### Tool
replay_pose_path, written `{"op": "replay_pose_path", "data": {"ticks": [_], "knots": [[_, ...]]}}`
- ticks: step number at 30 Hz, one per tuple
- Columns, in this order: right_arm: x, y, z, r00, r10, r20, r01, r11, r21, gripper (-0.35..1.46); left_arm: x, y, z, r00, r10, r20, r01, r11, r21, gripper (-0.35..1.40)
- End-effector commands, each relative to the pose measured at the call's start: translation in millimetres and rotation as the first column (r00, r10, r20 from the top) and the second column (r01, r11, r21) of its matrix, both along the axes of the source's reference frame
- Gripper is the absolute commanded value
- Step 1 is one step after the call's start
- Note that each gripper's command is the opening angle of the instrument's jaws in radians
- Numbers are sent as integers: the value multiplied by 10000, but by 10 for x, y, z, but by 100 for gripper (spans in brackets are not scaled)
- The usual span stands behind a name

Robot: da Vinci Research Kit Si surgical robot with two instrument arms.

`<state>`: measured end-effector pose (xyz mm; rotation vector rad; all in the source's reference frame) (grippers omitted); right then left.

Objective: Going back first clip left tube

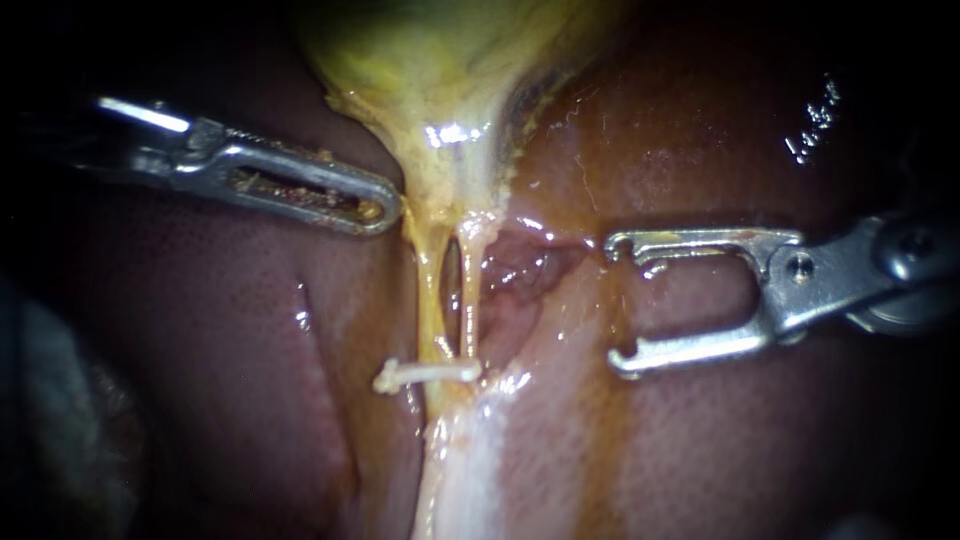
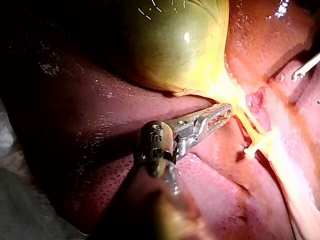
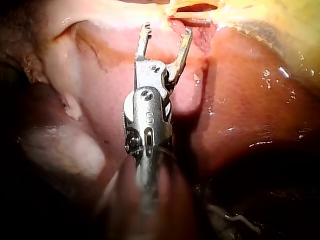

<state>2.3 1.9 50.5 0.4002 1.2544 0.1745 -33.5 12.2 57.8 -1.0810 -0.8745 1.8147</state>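
The silver right instrument (image 1: 620, 300) is held nearest, jaws wide apart and empty; a pale clip (image 1: 428, 373) is seen low on the yellow left tube (image 1: 428, 290). A straight retreat clear of the red-brown liver (image 1: 700, 450) is advised; the steel left instrument (image 1: 380, 210) is seen with jaws shut at the yellow-green gallbladder (image 1: 440, 80)

Wet glossy liver (image 1: 250, 330), slick gallbladder (image 1: 440, 70), bright polished metal right instrument (image 1: 618, 302) (left instrument (image 1: 385, 208) duller, soiled)

Surround black; light pools centrally; grey cloth (image 2: 22, 205) lies at dim fringe.
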Motion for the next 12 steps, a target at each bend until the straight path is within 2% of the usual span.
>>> {"op": "replay_pose_path", "data": {"ticks": [1, 12], "knots": [[0, -1, 1, 10000, -15, 6, 15, 10000, -4, 50, 1, 0, 0, 10000, 1, -24, 0, 10000, 2, -35], [0, -1, 1, 9999, -107, -4, 107, 9999, 17, 50, 4, 0, 1, 10000, 37, -37, -37, 10000, 5, -35]]}}
